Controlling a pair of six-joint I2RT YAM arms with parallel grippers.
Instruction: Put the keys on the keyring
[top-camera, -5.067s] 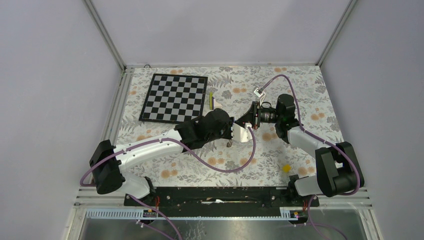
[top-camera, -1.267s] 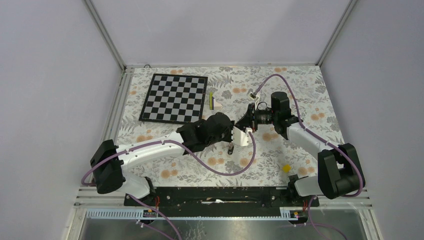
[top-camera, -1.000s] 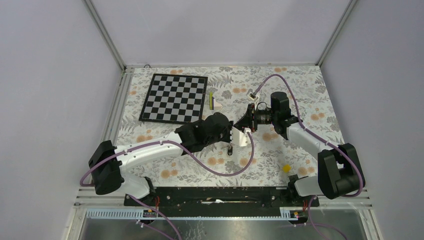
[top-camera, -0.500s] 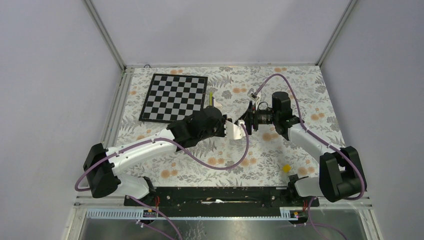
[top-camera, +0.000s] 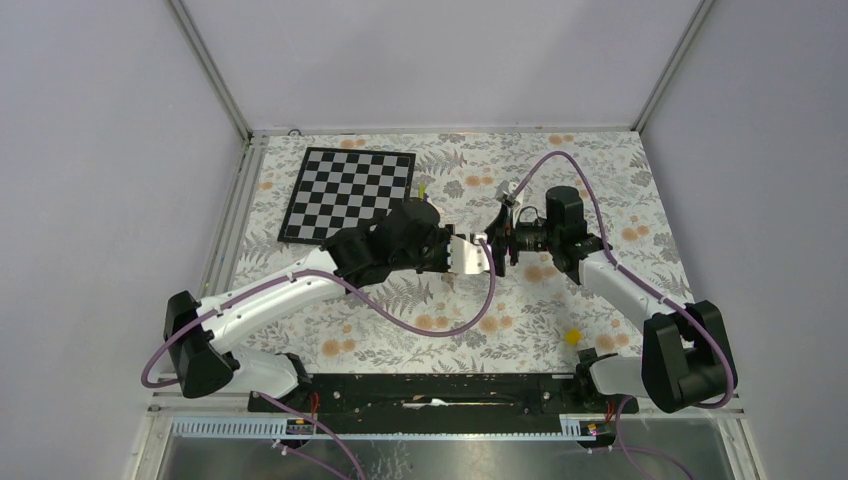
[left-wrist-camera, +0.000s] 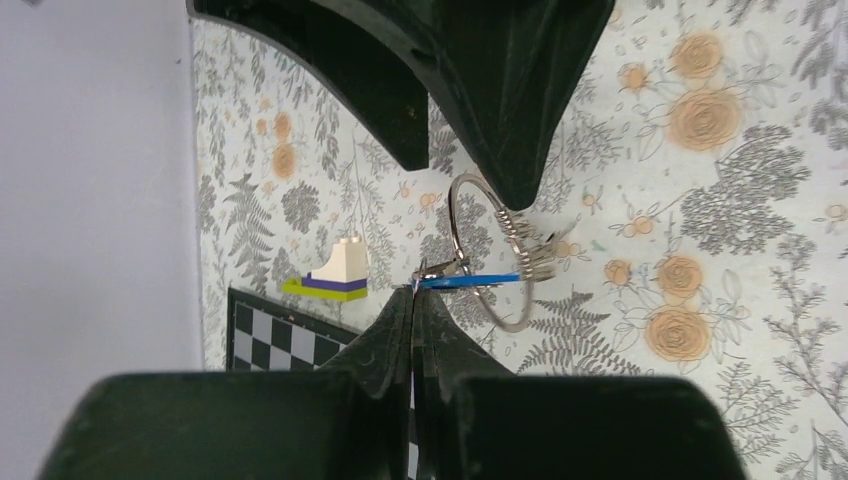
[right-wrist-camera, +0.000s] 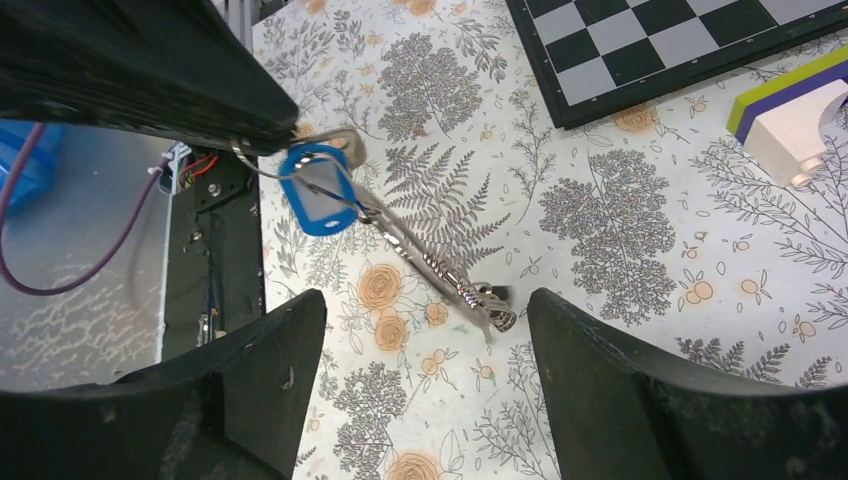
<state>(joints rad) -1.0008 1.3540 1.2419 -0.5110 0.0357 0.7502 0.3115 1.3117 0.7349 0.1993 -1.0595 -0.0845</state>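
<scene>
The keyring (left-wrist-camera: 480, 250), with the blue key (right-wrist-camera: 318, 190) apparently hung on it, is held above the table (top-camera: 600, 180), clamped in the closed left gripper (left-wrist-camera: 413, 295); the right gripper (right-wrist-camera: 420, 310) is found spread and empty, so taking the keyring from the left one is judged the next step.

Keyring (left-wrist-camera: 528, 250) right of the chessboard (top-camera: 348, 195)

Lab test cell — grey panels (top-camera: 100, 150), aluminium frame (top-camera: 210, 75), chequerboard (top-camera: 348, 195).

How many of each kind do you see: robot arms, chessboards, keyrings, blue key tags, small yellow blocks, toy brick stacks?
Robot arms: 2
Chessboards: 1
Keyrings: 1
Blue key tags: 1
Small yellow blocks: 1
Toy brick stacks: 1
Total: 7
</scene>
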